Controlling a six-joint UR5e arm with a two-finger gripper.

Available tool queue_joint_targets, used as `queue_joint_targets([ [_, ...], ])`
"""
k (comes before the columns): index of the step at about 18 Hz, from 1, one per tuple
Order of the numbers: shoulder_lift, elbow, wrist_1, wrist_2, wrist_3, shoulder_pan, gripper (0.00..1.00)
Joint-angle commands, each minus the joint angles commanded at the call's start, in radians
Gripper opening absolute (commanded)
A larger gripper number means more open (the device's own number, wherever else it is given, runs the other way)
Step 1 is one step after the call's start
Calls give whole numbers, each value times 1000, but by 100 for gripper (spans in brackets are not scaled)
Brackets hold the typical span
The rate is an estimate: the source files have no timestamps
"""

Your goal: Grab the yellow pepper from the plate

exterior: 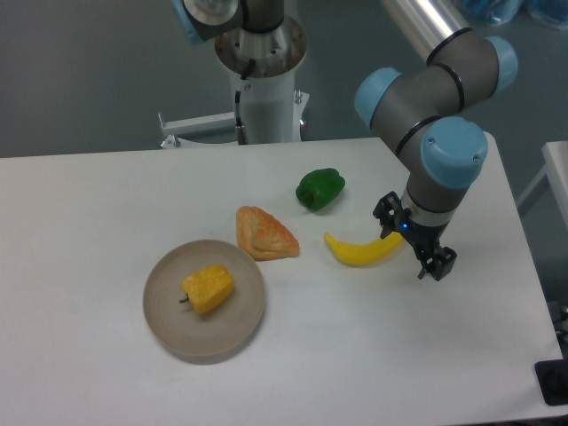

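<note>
Item: small blocky yellow-orange bell pepper point(209, 288) with short dark stem; lies left of centre on the round flat grey-beige plate point(240, 330), front left of the white counter point(89, 213); untouched.

Item: two-finger gripper point(417, 241); hangs well apart from the plate, at the right, just beside the tip of the long curved yellow banana point(362, 250); fingers appear spread, nothing between them.

Other stock: glossy green pepper point(319, 188); tan triangular pastry point(264, 233), between plate and banana.

Step in hand, by judgement: approach not yet begun; next move calls for travel leftward across the counter, passing over banana and pastry, then descent with fingers straddling the pepper.

Obscured: fingertips small and dark, gap hard to gauge; arm's upper links cut off by the top edge.
</note>
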Motion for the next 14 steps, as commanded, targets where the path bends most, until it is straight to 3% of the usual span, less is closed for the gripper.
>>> queue_joint_targets([
  [8,3,3,0,-2,-24,-2,100],
  [14,0,0,3,0,-239,-92,100],
])
